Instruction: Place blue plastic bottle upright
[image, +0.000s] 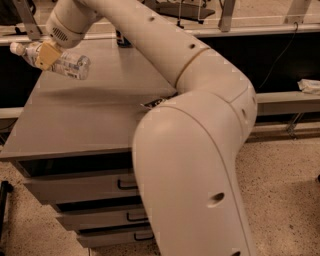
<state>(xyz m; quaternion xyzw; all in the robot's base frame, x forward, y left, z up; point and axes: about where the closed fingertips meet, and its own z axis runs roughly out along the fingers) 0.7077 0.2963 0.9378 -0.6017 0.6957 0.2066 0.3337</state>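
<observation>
Gripper over table far-L corner, fingers clamped on blue plastic bottle, sideways, airborne.

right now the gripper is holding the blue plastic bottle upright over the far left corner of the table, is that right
Not upright. The camera view shows the gripper holding the blue plastic bottle almost on its side, with the white cap pointing left, over the far left corner of the table.

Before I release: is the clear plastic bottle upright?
No, the clear plastic bottle lies nearly sideways in the end effector above the grey table's left edge.
</observation>
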